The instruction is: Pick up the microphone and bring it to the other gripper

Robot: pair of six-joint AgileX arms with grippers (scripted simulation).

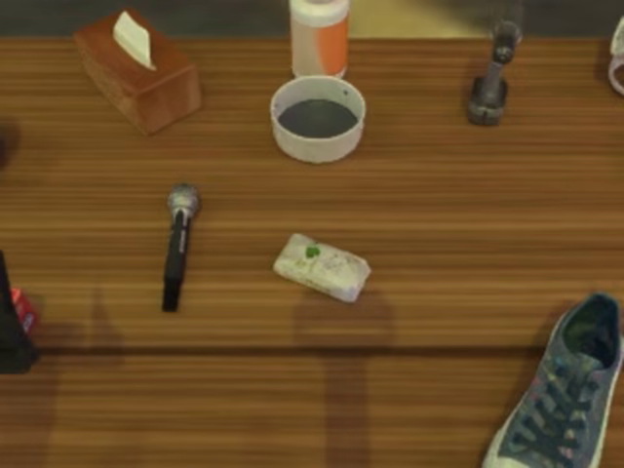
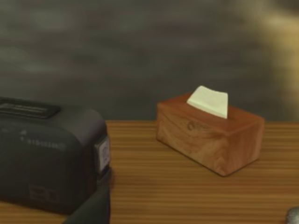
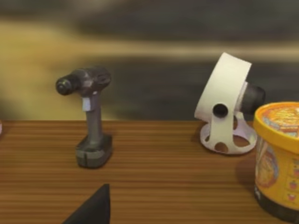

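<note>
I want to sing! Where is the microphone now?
In the top view, the slim black microphone with a silver mesh head lies on the table's left half, left of the white packet.

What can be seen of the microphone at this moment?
The microphone is a slim handheld one: a black stick handle with a round silver-grey mesh head. It lies flat on the wooden table, left of centre in the top view, head toward the far edge, handle toward the near edge. No gripper touches it; the white packet lies apart to its right.
</note>
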